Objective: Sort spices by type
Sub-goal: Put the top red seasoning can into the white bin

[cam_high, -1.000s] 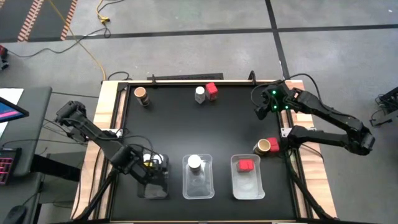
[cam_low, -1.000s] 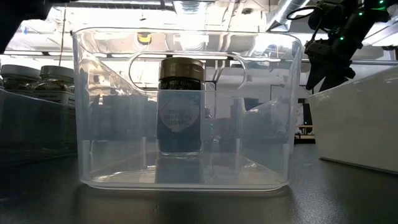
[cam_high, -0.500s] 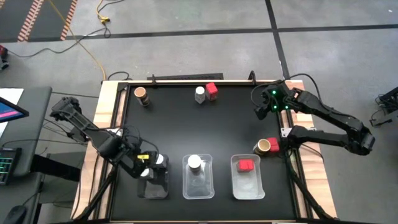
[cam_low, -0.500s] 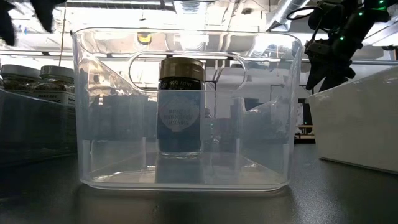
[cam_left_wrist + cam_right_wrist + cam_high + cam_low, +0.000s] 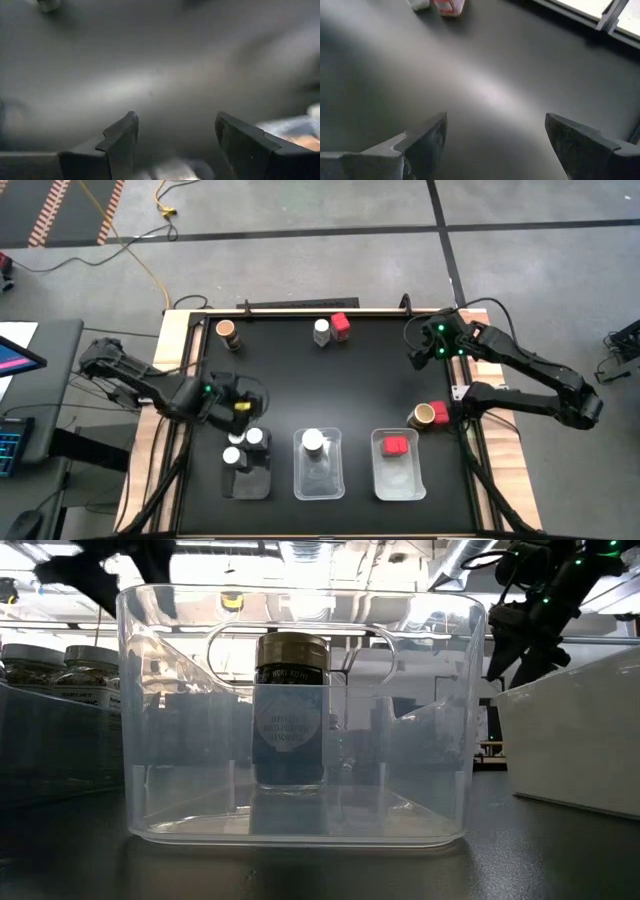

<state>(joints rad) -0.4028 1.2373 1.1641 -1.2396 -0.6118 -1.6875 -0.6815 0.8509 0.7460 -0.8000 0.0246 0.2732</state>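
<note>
Spice jars sat grouped by type: three white-capped ones [image 5: 243,445] in the left tray [image 5: 246,480], apparently to keep types apart. Others waited at the desk's [image 5: 300,380] far edge. The left pincer [image 5: 243,402] hovered just beside the tray, empty, fingers apart. The right pincer [image 5: 418,352] hung wide open, idle.

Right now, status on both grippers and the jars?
Left gripper open, empty, above left tray. Three jars in that tray. Right gripper open, waiting at far right edge. Nothing in the way.
</note>
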